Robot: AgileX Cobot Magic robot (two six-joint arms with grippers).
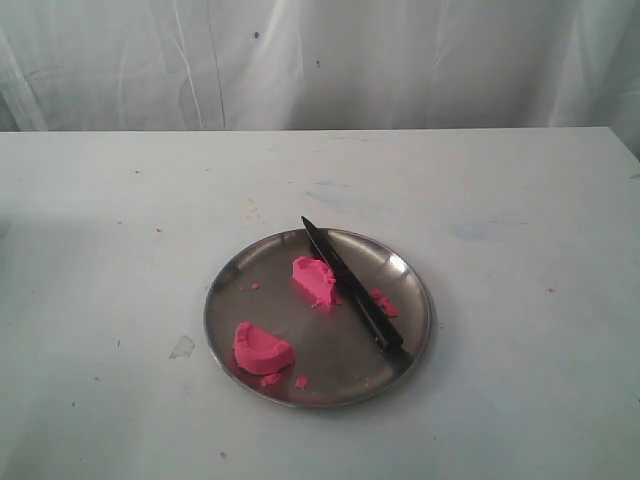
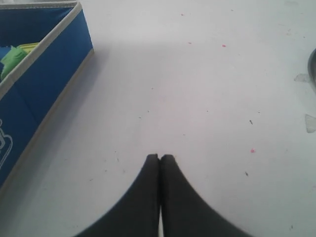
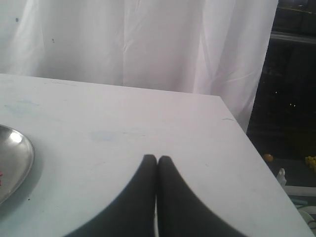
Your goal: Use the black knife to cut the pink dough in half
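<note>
Bright pink dough (image 1: 314,280) lies in two chunks on the round steel plate (image 1: 222,290), centre frame; the slim black knife (image 1: 352,297) slants across, handle lower right, nearer the right claw (image 3: 157,158), I'd say; it and the left claw (image 2: 160,157) are clenched, empty

We take this for a lab or test bench, not a kitchen. A bare, scuffed white table (image 1: 100,250) stands before a white curtain (image 1: 400,60) hung as a backdrop. On a steel plate (image 1: 225,300) lies pink dough (image 1: 262,348), not food. A blue fabric box (image 2: 44,74) sits on the table, and beyond the curtain's edge lies a dark room (image 3: 291,98).
</note>
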